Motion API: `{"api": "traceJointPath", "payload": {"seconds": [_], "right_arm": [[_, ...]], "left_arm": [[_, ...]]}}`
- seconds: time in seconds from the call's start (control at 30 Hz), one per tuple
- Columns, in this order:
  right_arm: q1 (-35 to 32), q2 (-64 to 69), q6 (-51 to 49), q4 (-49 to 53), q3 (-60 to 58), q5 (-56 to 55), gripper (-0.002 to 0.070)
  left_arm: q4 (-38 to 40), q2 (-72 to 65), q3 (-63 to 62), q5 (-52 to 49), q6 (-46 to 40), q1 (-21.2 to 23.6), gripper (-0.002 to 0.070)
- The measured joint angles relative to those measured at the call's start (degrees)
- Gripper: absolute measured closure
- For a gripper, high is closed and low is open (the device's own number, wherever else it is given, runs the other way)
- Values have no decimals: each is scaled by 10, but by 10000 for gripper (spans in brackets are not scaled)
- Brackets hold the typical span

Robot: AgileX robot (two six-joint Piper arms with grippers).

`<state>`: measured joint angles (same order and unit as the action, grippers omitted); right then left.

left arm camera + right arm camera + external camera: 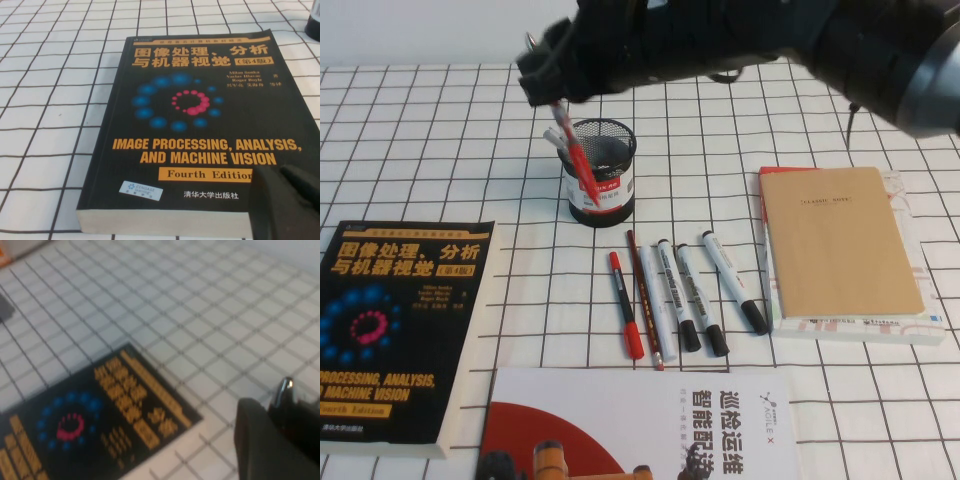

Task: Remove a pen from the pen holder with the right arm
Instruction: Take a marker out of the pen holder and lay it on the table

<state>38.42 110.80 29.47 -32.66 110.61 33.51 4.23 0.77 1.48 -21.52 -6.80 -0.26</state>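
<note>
Right gripper (548, 95): up over the far-left part of the white grid-pattern tablecloth (440, 150), just above and left of the round black mesh pen holder (620, 165). The arm reaches in across the table from the far right. Fingers narrow, pinched on the upper end of the red plastic pen (575, 150).

The pen is tilted, top leaning left into my grip, and its lower part crosses the holder's left side. Can't tell whether the tip has cleared the rim. A white pen (558, 135) sticks out of the holder beside it.

Right wrist view: a shiny metal end (285, 387) pokes up just beside my dark finger (260, 440).

Left gripper (285, 197): hanging just short of the near edge of the black glossy textbook with orange lettering (190, 125). Open or closed, can't tell.

In front of the holder lies a row: a red-and-black pen (627, 305), a dark red pencil (645, 300) and three white markers with black caps (700, 300). The tan kraft notebook (835, 240) sits on the right, stacked on a white book (860, 327). The white booklet with a red circle (640, 420) lies at the near edge.
</note>
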Motion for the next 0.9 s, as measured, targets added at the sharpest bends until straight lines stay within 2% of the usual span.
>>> {"api": "traceJointPath", "payload": {"seconds": [0.17,0.33,0.47,0.6,0.9], "right_arm": [[0,-16,-184,146,0,145,598],[0,-17,-299,227,0,233,598],[0,-17,-370,285,-9,263,598],[-5,-17,-414,307,-39,266,598],[-47,9,-426,294,-96,232,598]], "left_arm": [[0,0,0,0,0,0,679],[0,0,0,0,0,0,679],[0,0,0,0,0,0,679],[0,0,0,0,0,0,679],[0,0,0,0,0,0,679]]}}
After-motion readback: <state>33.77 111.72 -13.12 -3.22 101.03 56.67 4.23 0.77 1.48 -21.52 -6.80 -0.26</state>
